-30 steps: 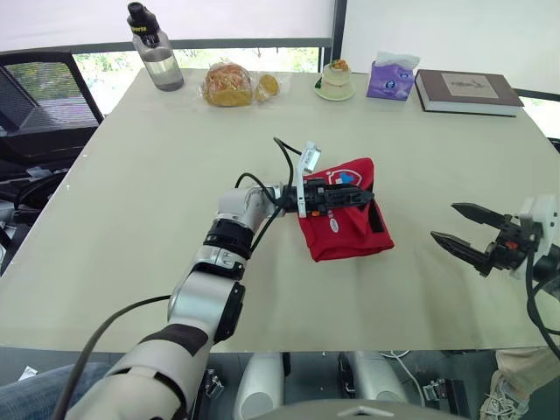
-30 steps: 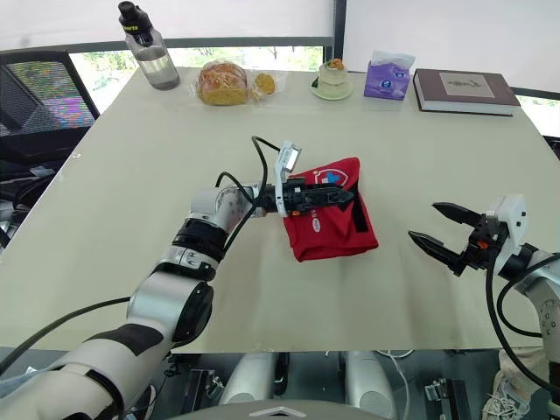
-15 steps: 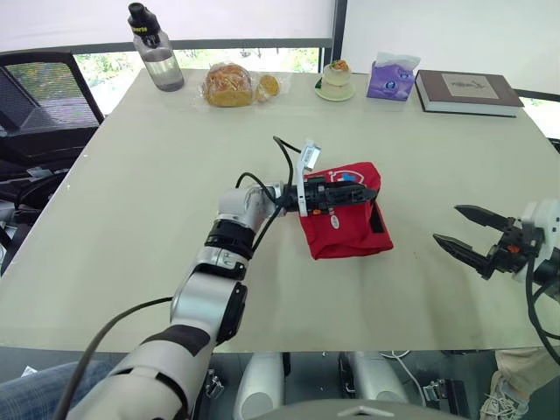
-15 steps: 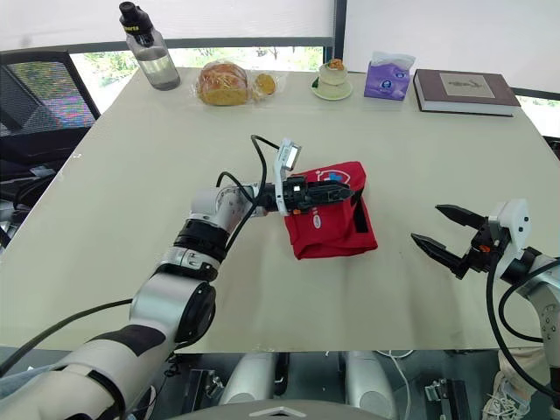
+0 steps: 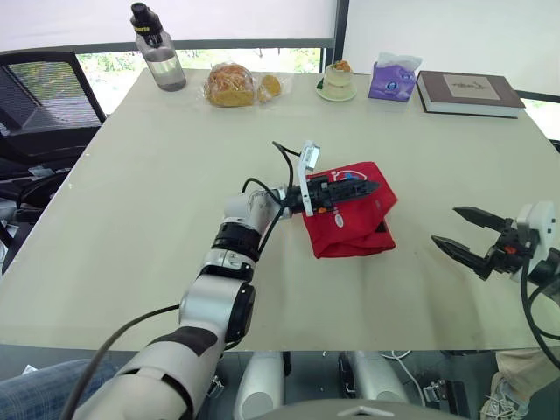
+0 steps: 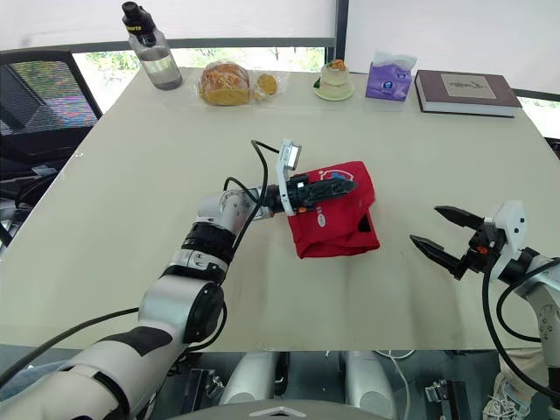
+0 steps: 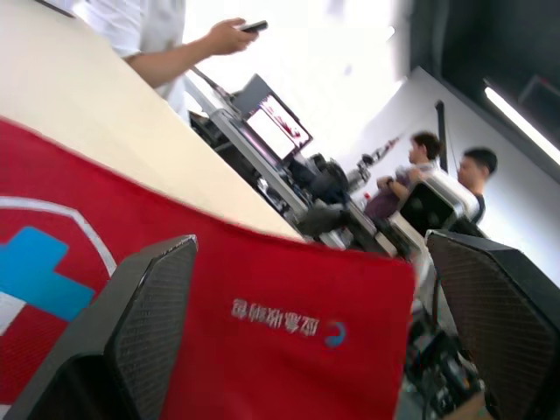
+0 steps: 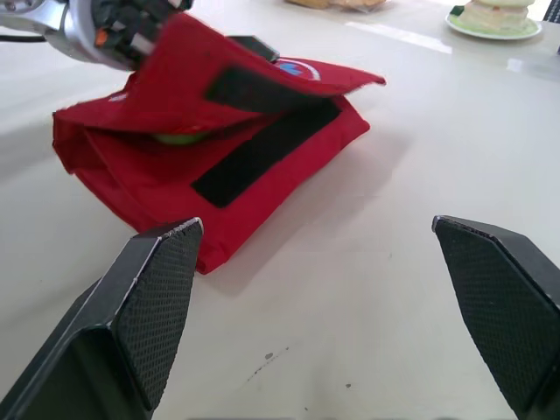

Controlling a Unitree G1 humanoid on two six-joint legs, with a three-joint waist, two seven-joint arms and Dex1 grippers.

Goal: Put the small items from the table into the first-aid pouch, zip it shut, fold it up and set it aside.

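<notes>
The red first-aid pouch (image 5: 350, 232) lies folded in the middle of the table, its blue-cross emblem facing up. My left gripper (image 5: 363, 186) reaches over it from the left, with its fingers apart around the raised top flap (image 7: 262, 297). In the right wrist view that flap (image 8: 262, 83) stands lifted off the pouch body, showing a black strip (image 8: 262, 153) and something green (image 8: 179, 137) inside. My right gripper (image 5: 444, 226) hovers open above the table, well to the right of the pouch, with nothing between its fingers.
Along the far edge stand a water bottle (image 5: 158, 47), bagged bread (image 5: 232, 85), a small dessert on a plate (image 5: 337, 80), a purple tissue pack (image 5: 391, 79) and a book (image 5: 470, 90). A chair (image 5: 44, 96) is at the left. People show beyond the table (image 7: 437, 166).
My left gripper has slid a little to the right, and the pouch's top flap has lifted and spread rightward with it. The right gripper has barely moved.
</notes>
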